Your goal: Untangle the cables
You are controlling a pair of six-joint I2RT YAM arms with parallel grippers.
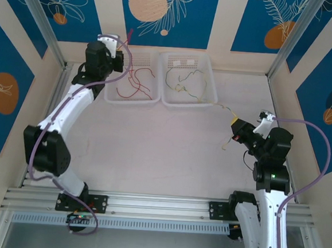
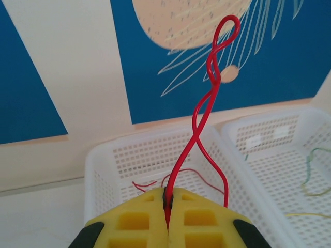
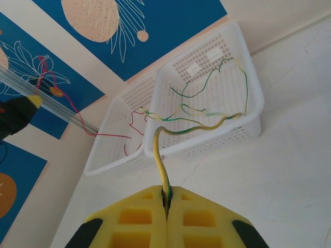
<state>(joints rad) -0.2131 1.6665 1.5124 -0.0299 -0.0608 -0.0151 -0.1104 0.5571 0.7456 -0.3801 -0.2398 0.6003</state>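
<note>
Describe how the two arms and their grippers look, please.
The left arm and right arm have white links and black joints. A purple-grey cable loops along each. The left gripper and right gripper have yellow pads with rectangular recesses.

Baskets (image 3: pixel 217 137): perforated white plastic, faintly glossy. Finger pads (image 2: pixel 217 217): smooth, moulded yellow material. Red cable (image 2: pixel 204 108): smooth glossy sheath. Rail (image 1: pixel 160 203), 6 o'clock: brushed metal.
</note>
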